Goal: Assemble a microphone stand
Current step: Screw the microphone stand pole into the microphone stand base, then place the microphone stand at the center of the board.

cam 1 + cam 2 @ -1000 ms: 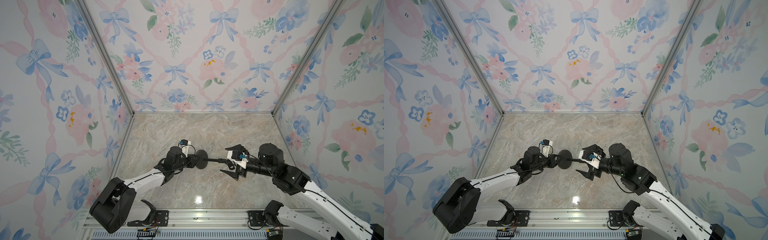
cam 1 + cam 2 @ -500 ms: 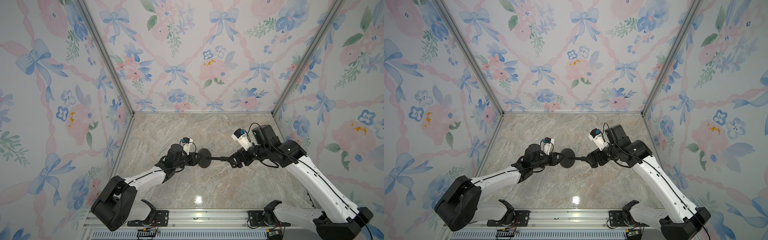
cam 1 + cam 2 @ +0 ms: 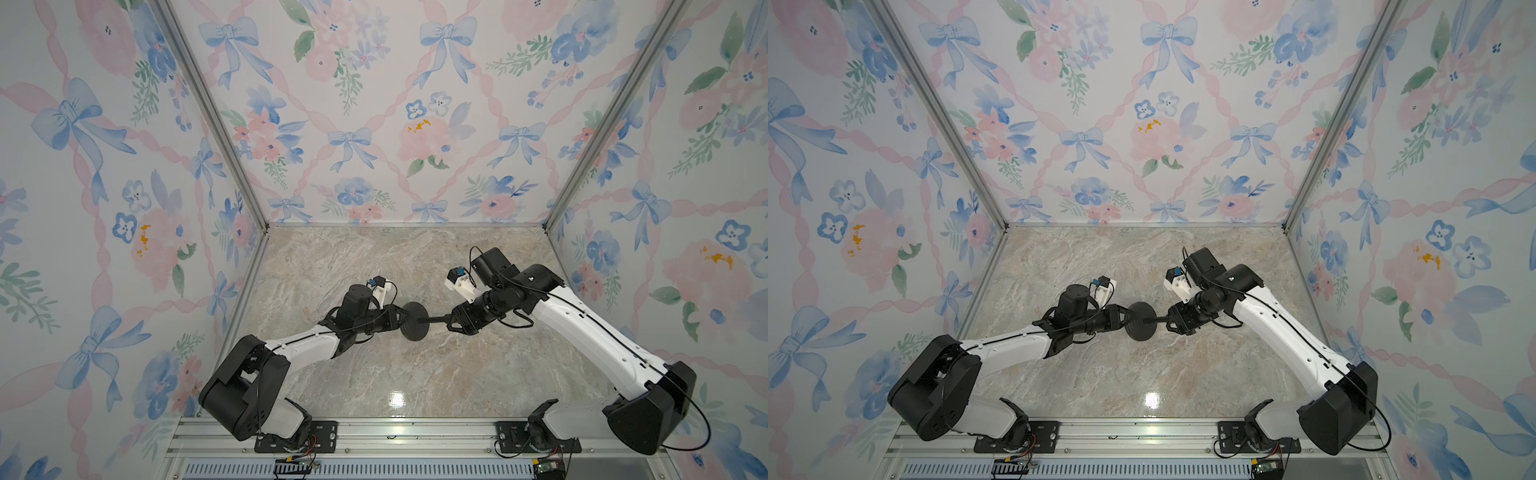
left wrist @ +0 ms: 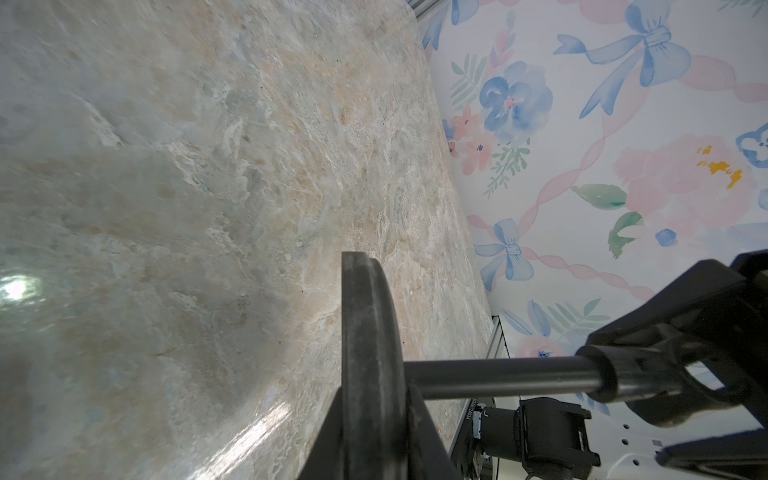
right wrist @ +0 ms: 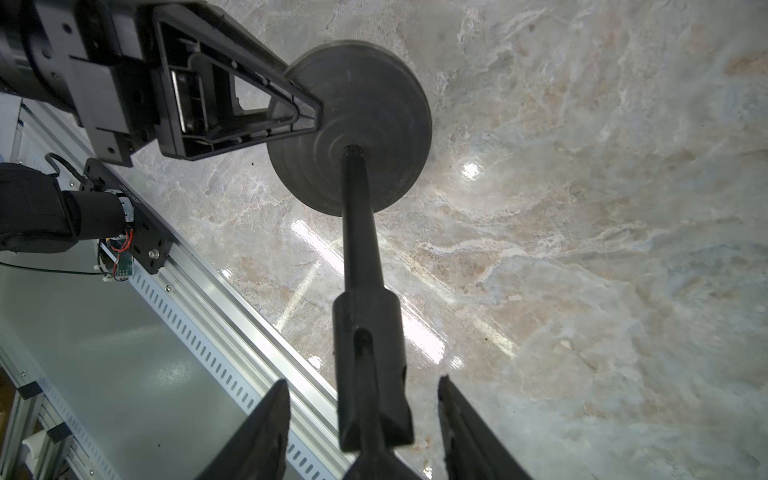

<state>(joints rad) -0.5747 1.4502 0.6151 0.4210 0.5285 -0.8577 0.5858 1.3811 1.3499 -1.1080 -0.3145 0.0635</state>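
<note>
The microphone stand hangs above the marble tabletop, lying sideways. Its round disc base [image 3: 415,327] [image 3: 1140,322] stands on edge, and the thin rod [image 3: 436,320] [image 5: 357,228] sticks out of its centre toward the right arm. My left gripper [image 3: 401,316] [image 4: 372,436] is shut on the disc's rim [image 4: 370,332]. My right gripper [image 3: 451,322] [image 5: 362,380] straddles the rod's clip-like head [image 5: 372,374]. It is open, and a gap shows on each side between the fingers [image 5: 457,415] and the head.
Floral wallpapered walls [image 3: 374,124] close in the marble tabletop [image 3: 395,374] on three sides. An aluminium rail [image 3: 374,436] with both arm mounts runs along the front edge and also shows in the right wrist view [image 5: 232,311].
My right arm has come down and turned its wrist, and its wide-open jaws have narrowed around the rod's head. The left gripper has kept hold of the disc, shifting only slightly.
</note>
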